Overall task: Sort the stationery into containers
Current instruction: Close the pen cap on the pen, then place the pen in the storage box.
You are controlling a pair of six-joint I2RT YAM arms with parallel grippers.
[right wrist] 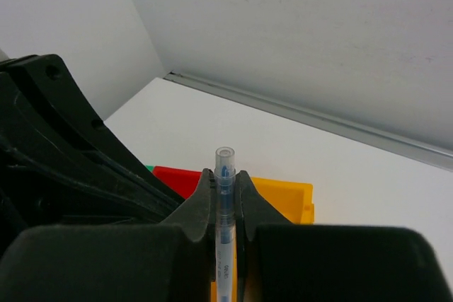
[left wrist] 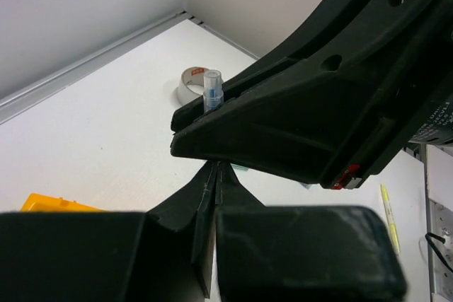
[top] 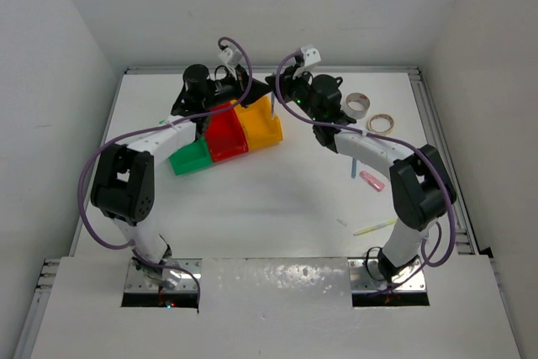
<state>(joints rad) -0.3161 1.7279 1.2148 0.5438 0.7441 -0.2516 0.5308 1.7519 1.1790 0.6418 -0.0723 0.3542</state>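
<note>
1. Pen (right wrist: pixel 224 196): upright, pinched between the closed-down jaws of the right end effector (right wrist: pixel 224 178), hanging over the yellow bin (right wrist: pixel 283 199) at the far side of the tabletop (top: pixel 286 199).
2. Risk: the pen looks longer than the bin. Dropped upright from here, it'd prob. bounce or tip over the rim.
3. Risk: left end effector (left wrist: pixel 216 175), jaws also closed on the pen, sits just beside the right one. A swing could make them clash.
4. Look: thin clear barrel, blue ink core. Smooth, so may slip.
5. Red bin (top: pixel 225 136) and green bin (top: pixel 192 157) adjoin. Tape rolls (top: pixel 356 105) lie apart, to the right.
</note>
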